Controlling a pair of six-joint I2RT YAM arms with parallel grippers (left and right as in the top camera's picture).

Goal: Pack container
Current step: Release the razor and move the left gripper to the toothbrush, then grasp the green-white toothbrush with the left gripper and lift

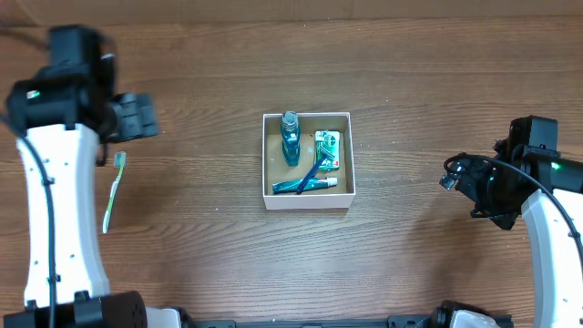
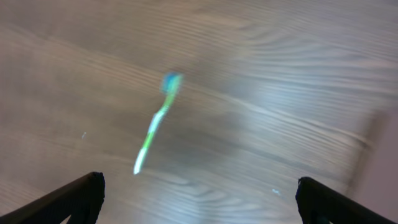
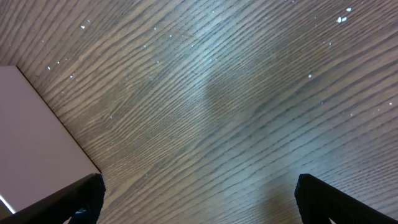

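The container (image 1: 307,198), a small white-walled box with a brown bottom, sits mid-table. Inside are a teal bottle (image 1: 291,137), a green packet (image 1: 328,148) and a teal tube (image 1: 310,184). A green toothbrush (image 1: 113,191) lies on the table at the left; it also shows in the left wrist view (image 2: 154,124), blurred. My left gripper (image 1: 141,117) (image 2: 198,199) is open and empty above the table, just beyond the toothbrush's head. My right gripper (image 1: 453,175) (image 3: 199,199) is open and empty at the far right, over bare wood.
The table is dark wood grain. A pale flat surface (image 3: 34,140) shows at the left edge of the right wrist view, and another (image 2: 379,168) at the right edge of the left wrist view.
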